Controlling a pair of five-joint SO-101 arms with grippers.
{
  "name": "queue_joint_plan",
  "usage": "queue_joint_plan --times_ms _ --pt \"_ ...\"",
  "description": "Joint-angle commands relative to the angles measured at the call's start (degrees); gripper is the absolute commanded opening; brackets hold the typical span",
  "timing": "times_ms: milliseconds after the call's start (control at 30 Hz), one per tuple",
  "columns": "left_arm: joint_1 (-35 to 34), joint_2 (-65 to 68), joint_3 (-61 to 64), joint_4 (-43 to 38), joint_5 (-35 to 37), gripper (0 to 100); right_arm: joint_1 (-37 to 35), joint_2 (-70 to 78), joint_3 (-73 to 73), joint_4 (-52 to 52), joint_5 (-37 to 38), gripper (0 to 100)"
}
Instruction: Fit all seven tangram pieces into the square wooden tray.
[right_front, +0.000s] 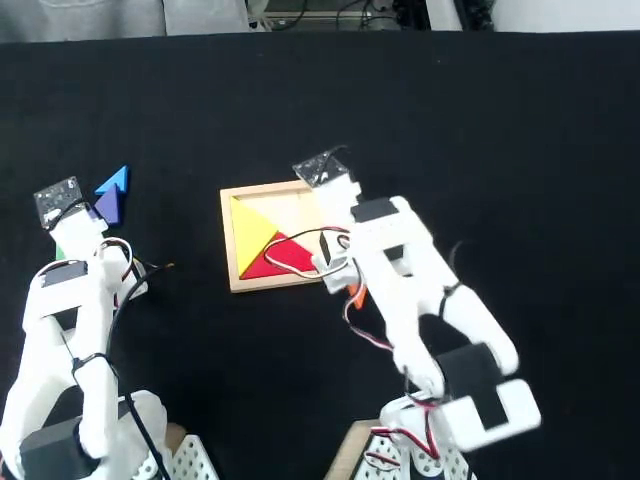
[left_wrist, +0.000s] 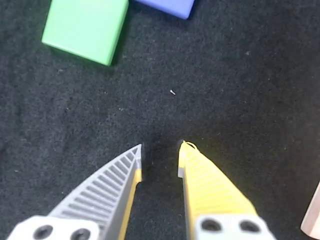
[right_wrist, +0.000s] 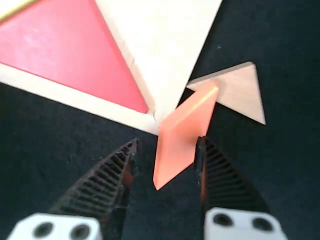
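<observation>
Right wrist view: the right tool (right_wrist: 167, 141) stands open, its fingers on either side of an orange parallelogram (right_wrist: 182, 132) that looks tilted up on the black desk (right_wrist: 280, 45) (it sits close against one finger, with a clear gap at the other). Just past the fingertips, the parallelogram's far end meets the corner of the wooden tray (right_wrist: 75, 102). It also meets the edge of a pale wooden triangle (right_wrist: 235, 92) lying on the desk outside the tray. Farther ahead of the tool, inside the tray, a red triangle (right_wrist: 75, 55) lies flat beside bare tray floor. In the high view a yellow triangle (right_front: 250, 230) lies in the tray beyond the red one, touching it.

The left tool (left_wrist: 161, 146) is well apart from the tray. It is open too, with only desk between its fingers. Ahead of its tips and off to one side lies a green square (left_wrist: 85, 30), with a purple piece (left_wrist: 165, 6) near it. In the high view a blue piece (right_front: 114, 181) lies just beyond the purple one.
</observation>
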Motion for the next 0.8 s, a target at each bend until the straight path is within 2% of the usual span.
queue_joint_plan --times_ms 0,200,400,767 --pt "-0.3 -0.2 -0.5 -0.8 -0.4 13 -0.9 2.8 -0.8 -1.9 0.1 17.8" --pt "-0.3 -0.2 -0.5 -0.8 -0.4 13 -0.7 4.1 -1.9 -1.7 0.1 17.5" --pt "-0.2 -0.2 -0.5 -0.8 -0.4 13 -0.4 4.1 -2.1 -1.6 1.1 11.0" --pt "-0.2 -0.2 -0.5 -0.8 -0.4 13 8.1 -4.3 -1.9 1.4 1.7 10.9"
